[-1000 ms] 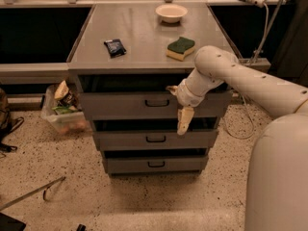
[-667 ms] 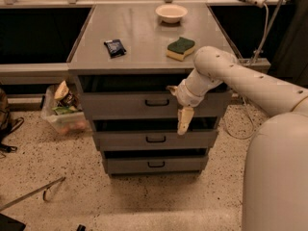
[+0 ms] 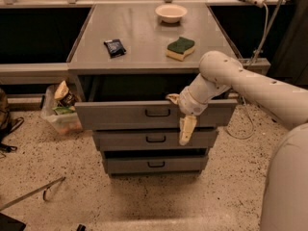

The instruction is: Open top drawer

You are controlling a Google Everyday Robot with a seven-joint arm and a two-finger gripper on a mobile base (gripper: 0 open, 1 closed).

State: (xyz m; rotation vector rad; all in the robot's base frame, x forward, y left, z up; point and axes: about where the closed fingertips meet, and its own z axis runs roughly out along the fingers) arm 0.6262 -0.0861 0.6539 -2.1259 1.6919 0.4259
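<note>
The top drawer (image 3: 120, 115) of the grey metal cabinet stands pulled out toward the camera. Its tall front juts past the two shorter drawers under it, and a dark gap shows between its top edge and the cabinet top (image 3: 144, 30). Its small black bar handle (image 3: 157, 112) sits at the middle of the front, untouched.

The gripper (image 3: 177, 120) is just right of that handle, at the drawer's front. One cream finger (image 3: 186, 129) hangs straight down across the drawer face, its tip over the front of the middle drawer (image 3: 130, 140). The other finger (image 3: 172, 98) pokes leftward at the drawer's top edge. The two look spread well apart and pinch nothing, though the wrist hides where they join, so this is my best reading. The pale arm (image 3: 250, 83) reaches in from the right.

The middle drawer is slightly forward of the bottom drawer (image 3: 130, 165), and each has its own black handle.

On the cabinet top lie a black packet (image 3: 114, 47) at the left, a green-and-yellow sponge (image 3: 181, 48) at the right, and a pale bowl (image 3: 171, 12) toward the back, all apart from one another.

Left of the cabinet, a clear plastic bin (image 3: 58, 119) on the speckled floor (image 3: 144, 201) holds snack bags. A thin metal rod (image 3: 29, 194) lies on the floor nearer the camera.
</note>
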